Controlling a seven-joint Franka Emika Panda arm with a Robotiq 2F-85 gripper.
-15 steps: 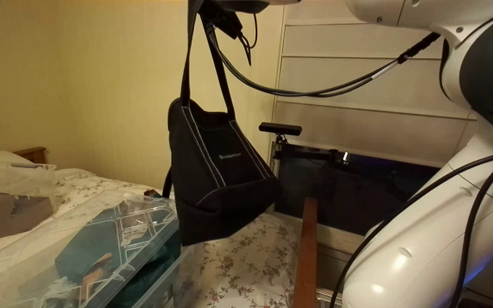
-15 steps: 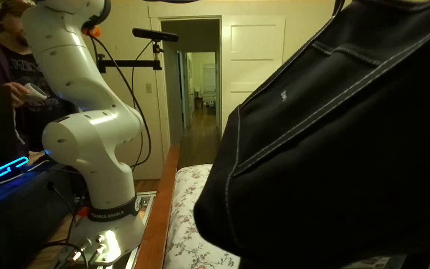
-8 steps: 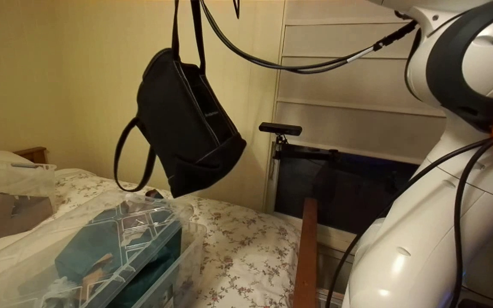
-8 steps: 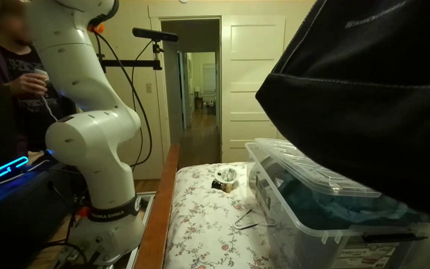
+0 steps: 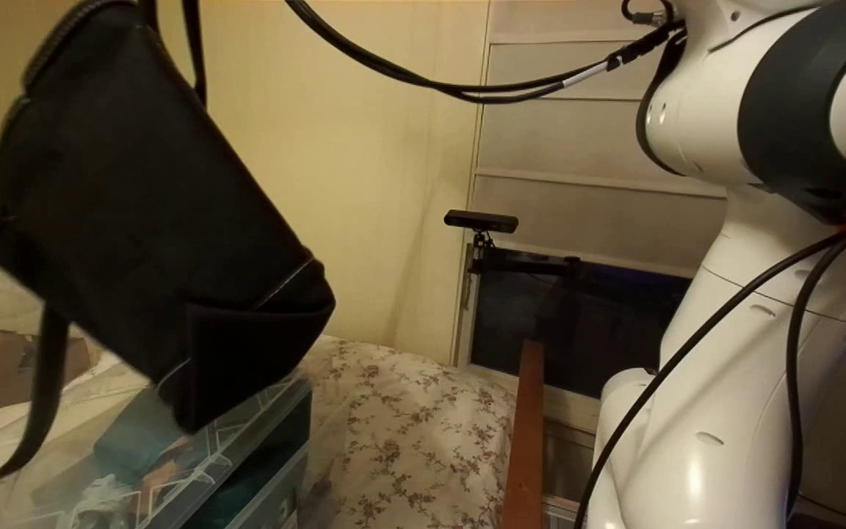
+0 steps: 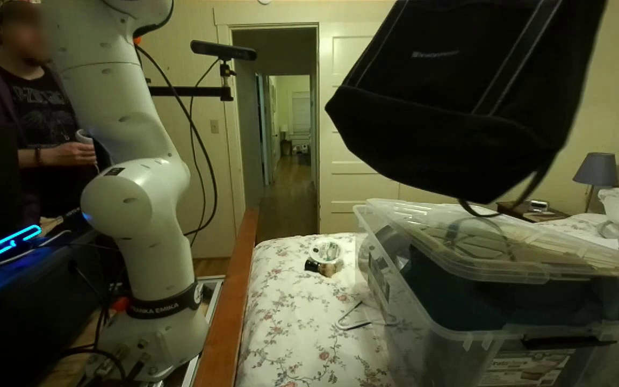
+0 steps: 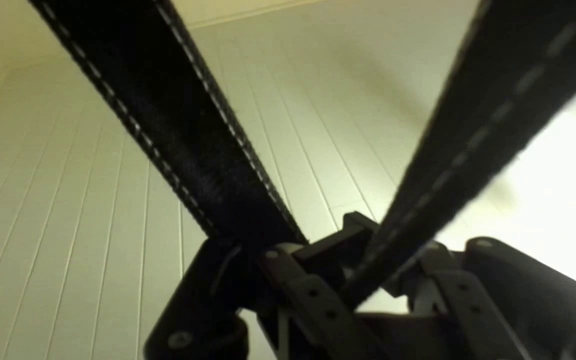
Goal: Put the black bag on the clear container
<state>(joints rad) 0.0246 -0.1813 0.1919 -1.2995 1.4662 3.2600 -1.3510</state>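
Note:
The black bag (image 5: 151, 198) hangs tilted by one long strap, its other strap dangling as a loop. In an exterior view the bag (image 6: 460, 97) appears above the clear container (image 6: 422, 344), whose see-through lid (image 6: 481, 263) sits askew over teal contents. The bag's lower corner overlaps the container (image 5: 247, 441) in view; the gap between them cannot be judged. In the wrist view my gripper (image 7: 368, 260) is shut with the bag's strap (image 7: 183, 130) caught in its jaws, both runs leading away from the fingers. The gripper is outside both exterior views.
A floral bed (image 6: 299, 333) bears the container, beside a wooden rail (image 6: 229, 317). A white round tub (image 6: 326, 251), a brush (image 6: 320, 267) and a wire triangle (image 6: 363, 320) lie there. Another bin (image 5: 12, 375) stands farther off. A person (image 6: 35, 102) stands behind the arm.
The bag has risen and swung across, leftward in an exterior view and nearer that camera. It has moved off the opposite camera, uncovering the container there. The arm has turned along with it.

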